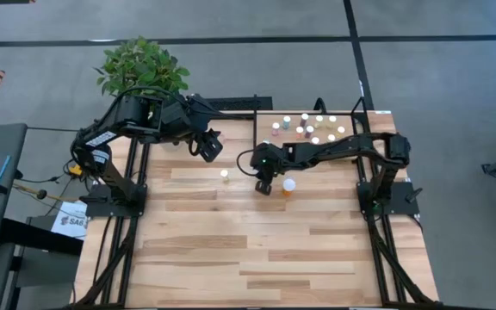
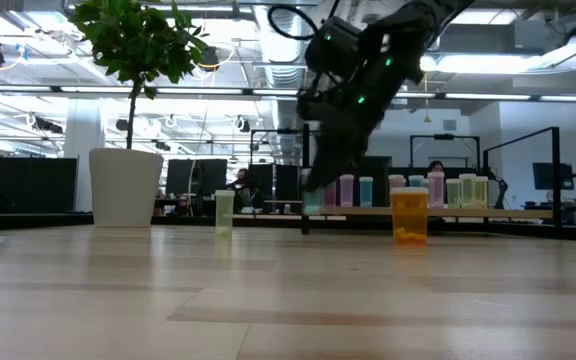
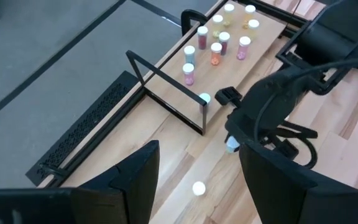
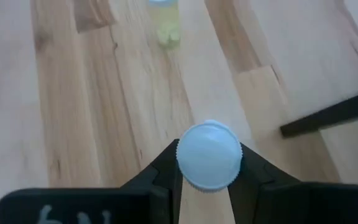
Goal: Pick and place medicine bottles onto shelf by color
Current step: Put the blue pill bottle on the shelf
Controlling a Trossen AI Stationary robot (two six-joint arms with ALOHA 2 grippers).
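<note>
The right gripper (image 4: 209, 180) has its fingers pinched on a white-capped bottle (image 4: 209, 155) lifted off the desk (image 1: 274, 250), so moving it to the shelf (image 1: 269, 116) seems next, while the left gripper (image 1: 210, 146) hangs part-open near the plant.

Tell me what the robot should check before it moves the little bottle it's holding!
1. Grip: the right hand is shut on a white-capped bottle, with the cap centred between the fingers: ok.
2. Bottle's colour, for picking its group: the cap hides the body: cannot tell.
3. Room on the shelf: bare wood shows beside the standing bottles: ok.
4. Big orange bottle: it stands right beside the right hand and might get bumped: not ok.
5. Left hand: open, holding nothing, off to the side: ok.
</note>
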